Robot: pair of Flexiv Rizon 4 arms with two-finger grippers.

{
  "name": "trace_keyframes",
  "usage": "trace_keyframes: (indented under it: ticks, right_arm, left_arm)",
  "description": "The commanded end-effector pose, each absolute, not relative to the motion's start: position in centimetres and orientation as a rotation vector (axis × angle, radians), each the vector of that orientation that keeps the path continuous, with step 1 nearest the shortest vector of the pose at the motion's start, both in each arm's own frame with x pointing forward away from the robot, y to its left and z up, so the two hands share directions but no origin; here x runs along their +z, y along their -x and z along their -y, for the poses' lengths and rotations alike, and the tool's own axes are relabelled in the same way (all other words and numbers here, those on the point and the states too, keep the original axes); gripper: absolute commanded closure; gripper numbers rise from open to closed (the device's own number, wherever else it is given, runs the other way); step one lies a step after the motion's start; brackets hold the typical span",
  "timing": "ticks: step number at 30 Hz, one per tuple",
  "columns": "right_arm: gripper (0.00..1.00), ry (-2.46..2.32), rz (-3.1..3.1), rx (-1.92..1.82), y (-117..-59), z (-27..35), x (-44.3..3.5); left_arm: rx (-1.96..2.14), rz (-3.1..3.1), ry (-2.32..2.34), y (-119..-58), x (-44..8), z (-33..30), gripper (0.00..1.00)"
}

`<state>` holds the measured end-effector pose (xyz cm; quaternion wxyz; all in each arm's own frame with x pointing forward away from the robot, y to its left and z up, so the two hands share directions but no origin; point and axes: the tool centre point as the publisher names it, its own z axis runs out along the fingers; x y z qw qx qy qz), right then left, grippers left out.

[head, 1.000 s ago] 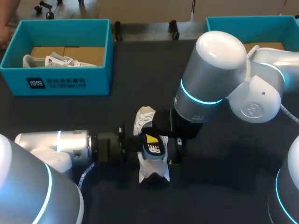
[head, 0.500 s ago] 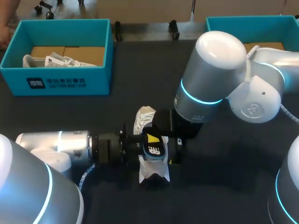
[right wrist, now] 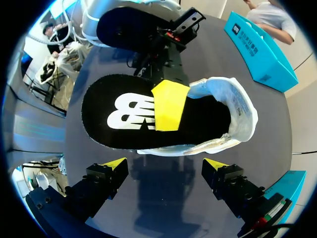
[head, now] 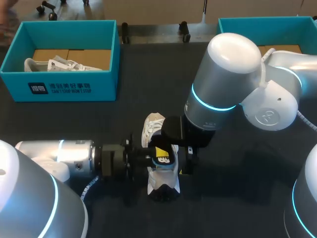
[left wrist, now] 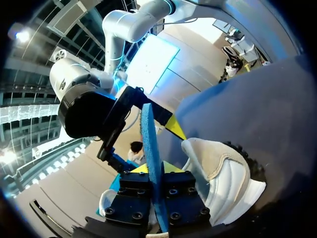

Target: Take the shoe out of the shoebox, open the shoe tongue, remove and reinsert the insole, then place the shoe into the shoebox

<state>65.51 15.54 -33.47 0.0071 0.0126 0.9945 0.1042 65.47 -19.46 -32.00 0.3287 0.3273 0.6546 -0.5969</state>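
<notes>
The white shoe [head: 162,182] lies near the middle of the dark table [head: 237,198], out of its box, between the two arms; its black insole [right wrist: 124,111], white logo up and blue underneath, lies over the shoe's opening with one end tucked inside the white collar. The left gripper [left wrist: 154,167] comes in from nine o'clock of the shoe and is clamped on the insole, one yellow tip flat on its top face and the other beneath; in the left wrist view the sheet runs edge-on between the fingers. The right gripper [right wrist: 163,166] hangs over the shoe from three o'clock; its fingers stand wide apart with nothing in them, the shoe and insole ahead of them and apart from both tips. A teal shoebox [head: 15,74] sits at ten o'clock of the shoe, well apart, with a second white shoe [head: 54,64] inside it; another teal box [head: 233,25] stands at two o'clock, partly hidden behind the right arm.
</notes>
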Motion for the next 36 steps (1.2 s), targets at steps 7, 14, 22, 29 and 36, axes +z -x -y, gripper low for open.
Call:
trace_keyframes:
  ticks: [7,14,22,29,36]
  right_arm:
    - [0.00,-0.041,-3.107,0.322,-65.4,-15.6,-33.6]
    - [0.00,-0.041,-3.107,0.322,-65.4,-15.6,-33.6]
    - [0.00,-0.041,-3.107,0.322,-65.4,-15.6,-33.6]
    - [0.00,-0.041,-3.107,0.322,-65.4,-15.6,-33.6]
    - [0.00,-0.041,-3.107,0.322,-65.4,-15.6,-33.6]
  left_arm:
    - [-1.526,-1.700,-0.887,-65.7,-32.9,19.8,1.00]
    - [-1.438,-1.689,-0.884,-67.5,-34.0,19.6,1.00]
    - [-1.406,-1.728,-0.832,-69.0,-34.4,19.3,1.00]
    - [-1.431,-1.726,-0.836,-67.8,-34.0,19.1,1.00]
    - [-1.473,-1.724,-0.841,-66.5,-33.2,18.6,0.85]
